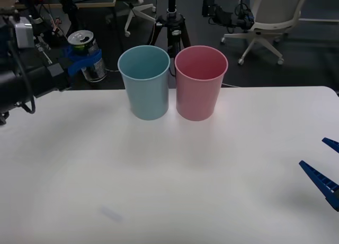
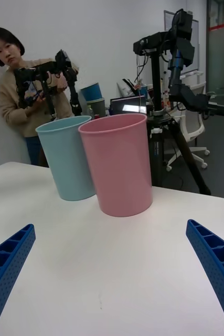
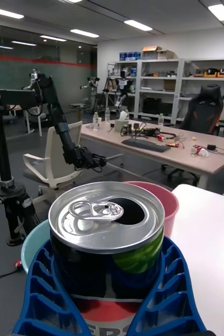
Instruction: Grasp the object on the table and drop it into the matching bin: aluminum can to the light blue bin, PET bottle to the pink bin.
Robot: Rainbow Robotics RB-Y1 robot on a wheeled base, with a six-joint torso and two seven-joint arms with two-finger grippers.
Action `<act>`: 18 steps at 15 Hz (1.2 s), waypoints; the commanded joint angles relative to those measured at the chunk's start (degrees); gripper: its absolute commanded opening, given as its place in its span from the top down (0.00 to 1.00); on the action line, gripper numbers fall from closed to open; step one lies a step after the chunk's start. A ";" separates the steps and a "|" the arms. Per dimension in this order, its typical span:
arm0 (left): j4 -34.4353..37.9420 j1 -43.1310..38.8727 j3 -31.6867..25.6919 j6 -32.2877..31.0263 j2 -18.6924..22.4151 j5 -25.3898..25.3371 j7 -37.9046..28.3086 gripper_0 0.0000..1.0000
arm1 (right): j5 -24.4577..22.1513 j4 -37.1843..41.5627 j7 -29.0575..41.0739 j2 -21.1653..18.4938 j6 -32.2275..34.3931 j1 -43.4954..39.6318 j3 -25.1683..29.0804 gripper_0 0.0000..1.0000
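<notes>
Beside the light blue bin (image 1: 144, 81), left gripper (image 1: 85, 61) seemingly clamps aluminum can (image 1: 86, 48); right gripper (image 1: 324, 170) wide

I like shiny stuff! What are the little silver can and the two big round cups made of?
The small silver drink can looks like metal: its pull-tab top gleams like a mirror. The pale blue round bin and pale pink round bin look like smooth, matte plastic.

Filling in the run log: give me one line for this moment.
left gripper: shut on aluminum can, raised left of light blue bin | right gripper: open, idle over table
</notes>
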State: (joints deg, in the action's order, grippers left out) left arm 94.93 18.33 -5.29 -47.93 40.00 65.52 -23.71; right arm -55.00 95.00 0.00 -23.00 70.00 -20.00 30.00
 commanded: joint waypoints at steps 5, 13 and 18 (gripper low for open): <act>-14.25 15.69 11.01 6.97 -4.05 2.25 0.33 1.00 | 0.00 0.00 0.00 0.00 0.00 0.00 0.00 0.00; -29.28 27.20 11.09 7.93 -12.05 10.07 0.86 1.00 | 0.00 0.00 0.00 0.00 0.00 0.00 0.00 0.00; -29.46 27.29 11.09 11.27 -14.24 16.13 0.33 1.00 | 0.00 0.00 0.00 0.00 0.00 0.00 0.00 0.00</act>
State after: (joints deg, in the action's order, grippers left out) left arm 65.44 45.69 5.80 -37.15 26.02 80.63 -23.31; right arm -55.00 95.00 0.00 -23.00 70.00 -20.00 30.00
